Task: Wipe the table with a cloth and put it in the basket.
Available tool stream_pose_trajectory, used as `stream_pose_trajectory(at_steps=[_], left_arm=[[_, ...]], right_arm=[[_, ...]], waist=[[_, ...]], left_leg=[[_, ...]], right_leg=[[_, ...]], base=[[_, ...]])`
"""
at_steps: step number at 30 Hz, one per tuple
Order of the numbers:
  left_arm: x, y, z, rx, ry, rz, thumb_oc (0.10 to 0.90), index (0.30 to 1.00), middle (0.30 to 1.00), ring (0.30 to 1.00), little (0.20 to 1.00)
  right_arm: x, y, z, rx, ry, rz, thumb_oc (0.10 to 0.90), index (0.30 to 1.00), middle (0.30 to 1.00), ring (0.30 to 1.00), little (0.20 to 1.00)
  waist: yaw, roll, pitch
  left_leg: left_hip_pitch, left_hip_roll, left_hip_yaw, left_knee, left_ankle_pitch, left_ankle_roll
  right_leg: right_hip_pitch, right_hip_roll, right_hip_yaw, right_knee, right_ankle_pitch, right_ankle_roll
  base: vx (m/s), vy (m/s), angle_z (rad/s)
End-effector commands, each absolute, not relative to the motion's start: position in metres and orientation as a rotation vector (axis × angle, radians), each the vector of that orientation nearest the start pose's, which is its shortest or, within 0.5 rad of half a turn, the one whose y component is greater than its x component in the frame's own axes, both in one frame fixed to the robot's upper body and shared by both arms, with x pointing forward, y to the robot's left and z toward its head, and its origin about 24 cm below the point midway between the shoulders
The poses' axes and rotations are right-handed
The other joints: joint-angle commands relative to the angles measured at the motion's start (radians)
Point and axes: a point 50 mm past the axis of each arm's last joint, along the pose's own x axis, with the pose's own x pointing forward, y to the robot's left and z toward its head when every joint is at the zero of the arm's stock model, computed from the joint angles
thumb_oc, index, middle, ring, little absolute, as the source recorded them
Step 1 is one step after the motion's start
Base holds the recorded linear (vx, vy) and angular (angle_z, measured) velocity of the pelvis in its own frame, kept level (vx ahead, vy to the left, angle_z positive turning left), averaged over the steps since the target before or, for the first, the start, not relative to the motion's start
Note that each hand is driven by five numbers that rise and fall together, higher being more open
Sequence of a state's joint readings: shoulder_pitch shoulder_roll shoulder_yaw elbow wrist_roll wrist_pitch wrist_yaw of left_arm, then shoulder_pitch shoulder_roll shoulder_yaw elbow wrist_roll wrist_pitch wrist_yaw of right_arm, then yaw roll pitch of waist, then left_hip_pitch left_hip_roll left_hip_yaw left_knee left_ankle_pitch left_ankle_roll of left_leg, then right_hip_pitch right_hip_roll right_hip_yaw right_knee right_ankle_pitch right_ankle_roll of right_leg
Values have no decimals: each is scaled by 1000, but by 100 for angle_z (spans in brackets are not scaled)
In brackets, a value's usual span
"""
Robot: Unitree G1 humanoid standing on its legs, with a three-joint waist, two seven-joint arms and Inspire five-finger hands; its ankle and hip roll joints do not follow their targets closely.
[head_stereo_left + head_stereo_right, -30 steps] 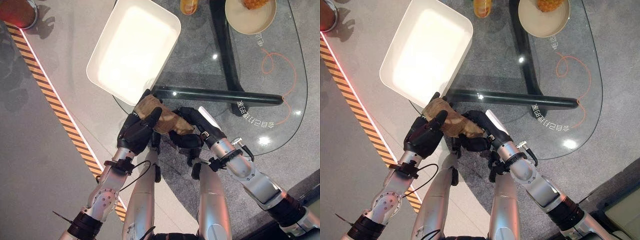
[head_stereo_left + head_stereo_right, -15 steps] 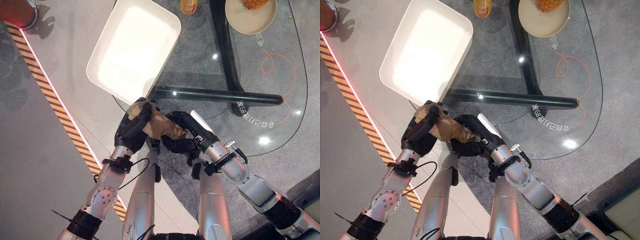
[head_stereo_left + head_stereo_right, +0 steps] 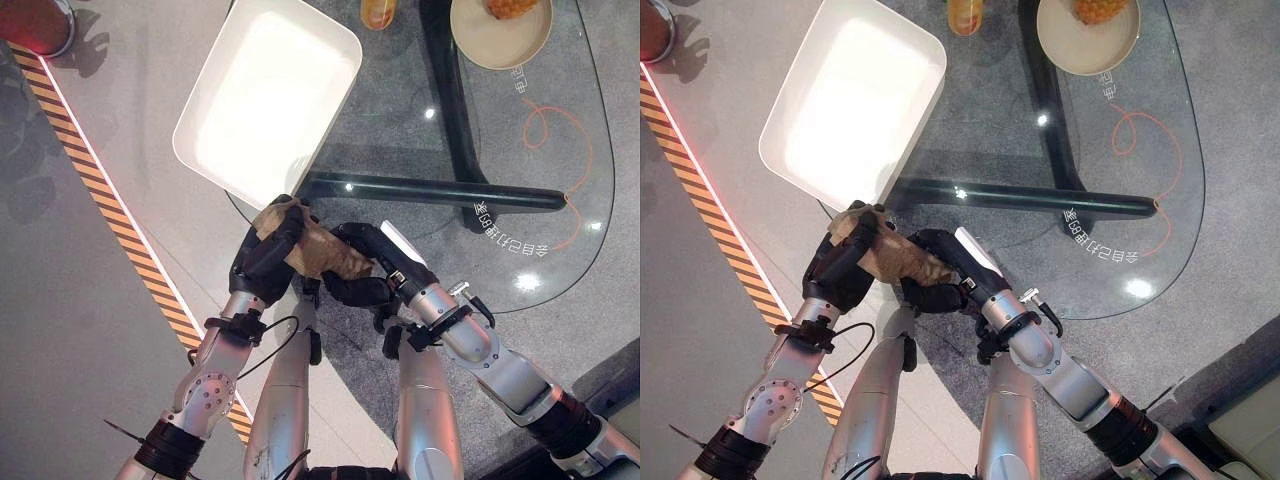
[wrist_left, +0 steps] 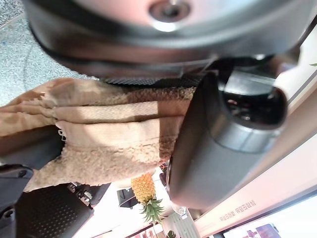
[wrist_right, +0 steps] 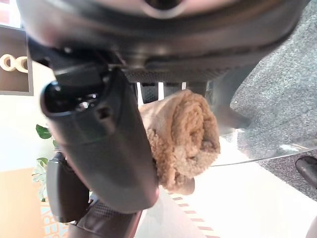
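Left eye view: 1 cloth [image 3: 318,250], 1 basket [image 3: 268,98], 1 table [image 3: 400,150]. Left hand [image 3: 262,264] & right hand [image 3: 362,268] both curled round cloth.

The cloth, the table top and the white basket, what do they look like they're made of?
The cloth, gripped by both the left robot hand and the right robot hand, looks like tan terry fabric with a looped, fuzzy pile. The table top seems to be clear glass: its dark legs show through it and lights glint on it. The basket looks like smooth white plastic, though this is less certain.
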State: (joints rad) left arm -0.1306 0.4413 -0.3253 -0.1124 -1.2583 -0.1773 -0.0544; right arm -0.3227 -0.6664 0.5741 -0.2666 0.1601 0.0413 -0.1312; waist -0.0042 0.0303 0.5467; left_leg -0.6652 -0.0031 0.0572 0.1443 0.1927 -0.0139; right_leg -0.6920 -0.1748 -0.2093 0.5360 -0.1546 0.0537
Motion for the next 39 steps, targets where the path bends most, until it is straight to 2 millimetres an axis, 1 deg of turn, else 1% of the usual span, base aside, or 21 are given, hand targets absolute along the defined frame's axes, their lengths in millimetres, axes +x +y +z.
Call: stream_pose_trajectory(at_steps=[1, 4, 15, 21, 25, 29, 31, 33, 39], left_arm=[[252, 129, 129, -823, -258, -560, 100, 300, 300, 300, 200], [252, 131, 130, -823, -271, -550, 100, 300, 300, 300, 200], [252, 143, 131, -820, -330, -479, 100, 300, 300, 300, 200], [250, 151, 133, -793, -374, -450, 100, 300, 300, 300, 200], [249, 158, 136, -766, -413, -426, 100, 300, 300, 300, 200], [246, 168, 143, -723, -502, -389, 100, 300, 300, 300, 200], [244, 175, 150, -697, -557, -363, 100, 300, 300, 300, 200], [243, 178, 153, -684, -582, -354, 100, 300, 300, 300, 200], [241, 193, 173, -573, -699, -278, 100, 300, 300, 300, 200]], right_arm=[[248, -90, 192, -340, -664, 503, 800, 900, 900, 900, 900], [250, -93, 191, -351, -661, 472, 800, 900, 900, 900, 900], [255, -114, 190, -393, -656, 291, 800, 900, 900, 900, 900], [255, -135, 189, -379, -646, 165, 800, 900, 900, 900, 900], [254, -142, 185, -365, -623, 131, 800, 900, 900, 900, 900], [254, -150, 178, -372, -582, 108, 800, 900, 900, 900, 900], [253, -153, 175, -381, -562, 104, 800, 900, 900, 900, 900], [252, -153, 173, -387, -552, 106, 800, 900, 900, 900, 900], [252, -155, 166, -414, -504, 122, 800, 900, 900, 900, 900]], waist=[[6, -35, -27], [6, -36, -27], [-3, -37, -27], [-12, -41, -27], [-15, -41, -27], [-19, -37, -27], [-20, -35, -27], [-21, -33, -27], [-25, -21, -27]], left_leg=[[36, -51, 100, 189, -246, 7], [39, -49, 101, 186, -246, 6], [44, -46, 107, 184, -249, 6], [46, -42, 113, 185, -253, 7], [48, -41, 116, 185, -254, 7], [47, -39, 118, 187, -256, 8], [45, -39, 118, 190, -257, 6], [44, -39, 118, 192, -257, 6], [36, -39, 118, 203, -259, 4]], right_leg=[[38, 90, 14, -244, 165, 44], [41, 90, 14, -246, 164, 44], [40, 95, 23, -241, 161, 46], [38, 98, 30, -235, 159, 48], [38, 101, 35, -233, 157, 49], [36, 102, 40, -230, 153, 49], [35, 102, 43, -228, 151, 48], [33, 103, 45, -225, 149, 48], [23, 104, 57, -211, 139, 43]], base=[[0, 0, 0], [0, 0, 0], [0, 0, 0], [0, 0, 0], [0, 0, 0], [18, 33, -7], [17, 30, -6], [9, 24, -1], [23, 55, -2]])
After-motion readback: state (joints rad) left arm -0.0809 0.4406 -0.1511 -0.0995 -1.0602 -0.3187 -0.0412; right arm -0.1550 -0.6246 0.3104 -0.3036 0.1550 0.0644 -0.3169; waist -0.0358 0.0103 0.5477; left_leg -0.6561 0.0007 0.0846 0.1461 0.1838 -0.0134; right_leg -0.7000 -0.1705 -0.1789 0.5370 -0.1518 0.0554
